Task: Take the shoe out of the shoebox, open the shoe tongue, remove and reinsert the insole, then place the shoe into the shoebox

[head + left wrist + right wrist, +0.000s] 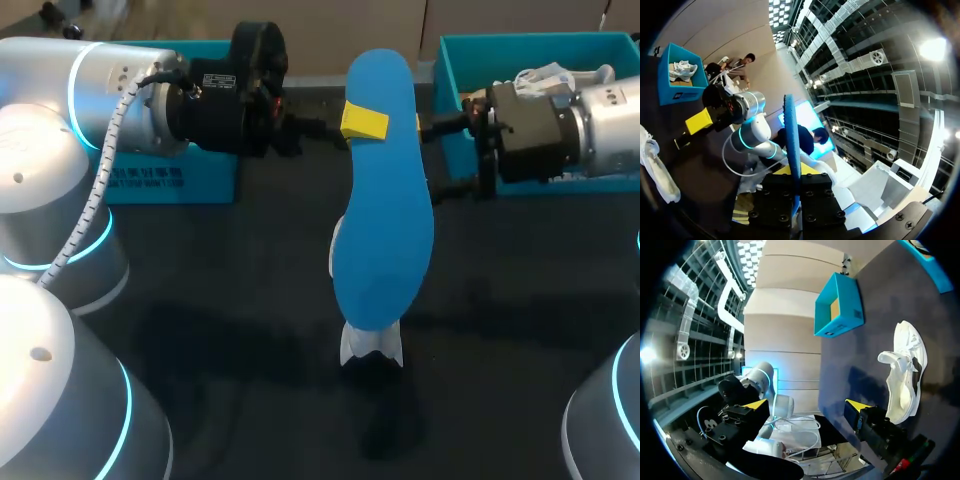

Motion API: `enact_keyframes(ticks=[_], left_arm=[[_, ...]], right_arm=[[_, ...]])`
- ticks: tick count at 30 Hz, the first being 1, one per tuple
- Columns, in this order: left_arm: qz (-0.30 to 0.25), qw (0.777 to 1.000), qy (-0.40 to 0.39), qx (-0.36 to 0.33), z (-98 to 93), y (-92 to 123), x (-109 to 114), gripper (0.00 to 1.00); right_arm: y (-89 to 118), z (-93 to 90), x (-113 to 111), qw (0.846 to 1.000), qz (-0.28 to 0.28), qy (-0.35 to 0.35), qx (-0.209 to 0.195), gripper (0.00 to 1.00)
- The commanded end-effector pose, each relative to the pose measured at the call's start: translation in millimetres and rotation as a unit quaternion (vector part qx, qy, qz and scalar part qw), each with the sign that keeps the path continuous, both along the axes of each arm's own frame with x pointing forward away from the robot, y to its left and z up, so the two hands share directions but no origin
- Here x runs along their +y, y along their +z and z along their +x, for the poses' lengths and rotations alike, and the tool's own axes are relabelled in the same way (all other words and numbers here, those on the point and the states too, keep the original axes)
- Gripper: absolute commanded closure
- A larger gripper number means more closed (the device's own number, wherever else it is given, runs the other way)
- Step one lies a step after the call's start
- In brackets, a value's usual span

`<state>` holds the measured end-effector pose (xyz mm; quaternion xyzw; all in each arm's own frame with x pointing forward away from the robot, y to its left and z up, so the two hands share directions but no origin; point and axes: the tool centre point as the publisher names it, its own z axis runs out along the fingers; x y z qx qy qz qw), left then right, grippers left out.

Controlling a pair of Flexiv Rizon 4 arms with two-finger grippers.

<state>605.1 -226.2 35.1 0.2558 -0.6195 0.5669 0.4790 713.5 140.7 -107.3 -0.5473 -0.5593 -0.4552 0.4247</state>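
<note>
Above black table (220,300), left gripper (363,122) clamps flat blue foam insole (385,230); right gripper (805,407) gapes empty. Prob. best: steady white fabric shoe (370,345) w/ right, feed insole toe-first.

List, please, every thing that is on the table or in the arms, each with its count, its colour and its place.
insole: one, blue, held up over the middle of the table.
shoes: two, white; one on the table under the insole, one inside the right box.
boxes: two, teal, at the far edge of the table; one on the left, one on the right.
table: one, black.
left end effector: one, yellow tips, shut on the insole.
right end effector: one, yellow tips, open, beside the insole, holding nothing.
arms: two, white with cyan rings; left, right.
</note>
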Motion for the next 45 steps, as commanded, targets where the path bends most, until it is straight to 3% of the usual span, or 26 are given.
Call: enact_keyframes(ticks=[1, 7, 16, 23, 26, 30, 31, 36, 40, 42, 45], left_arm=[[0.000, 1.000, 0.001, 0.000, -1.1, -0.8, 0.0, 1.00], [0.000, 1.000, 0.001, 0.000, -1.1, -0.8, 0.0, 1.00], [0.019, 0.983, -0.005, -0.181, 8.5, -11.0, 16.0, 1.00], [0.023, 0.931, -0.019, -0.364, 22.3, -25.6, 29.4, 1.00], [0.022, 0.878, -0.012, -0.478, 37.0, -36.8, 33.7, 1.00], [0.011, 0.832, -0.001, -0.555, 49.9, -47.0, 30.8, 1.00], [-0.003, 0.805, 0.008, -0.593, 53.2, -51.0, 28.8, 1.00], [-0.033, 0.729, 0.023, -0.683, 64.4, -62.8, 27.4, 1.00], [-0.040, 0.714, 0.049, -0.697, 71.5, -63.2, 31.2, 1.00], [-0.024, 0.745, 0.059, -0.664, 72.3, -64.5, 33.5, 1.00], [-0.024, 0.745, 0.059, -0.664, 72.3, -64.5, 33.5, 1.00]], right_arm=[[-0.8, 0.9, 2.3, 1.000, -0.001, 0.000, 0.000, 0.00], [-0.8, 0.9, 2.3, 1.000, -0.001, 0.000, 0.000, 0.00], [-0.8, 0.9, 2.3, 1.000, -0.001, 0.000, 0.000, 0.00], [-0.8, 0.9, 2.3, 1.000, -0.001, 0.000, 0.000, 0.00], [-0.8, 0.9, 2.3, 1.000, -0.001, 0.000, 0.000, 0.00], [-0.8, 0.9, 2.3, 1.000, -0.001, 0.000, 0.000, 0.00], [-0.8, 0.9, 2.3, 1.000, -0.001, 0.000, 0.000, 0.00], [-0.8, 0.9, 2.3, 1.000, -0.001, 0.000, 0.000, 0.00], [-0.8, 0.9, 2.3, 1.000, -0.001, 0.000, 0.000, 0.00], [-0.8, 0.9, 2.3, 1.000, -0.001, 0.000, 0.000, 0.00], [-0.8, 0.9, 2.3, 1.000, -0.001, 0.000, 0.000, 0.00]])
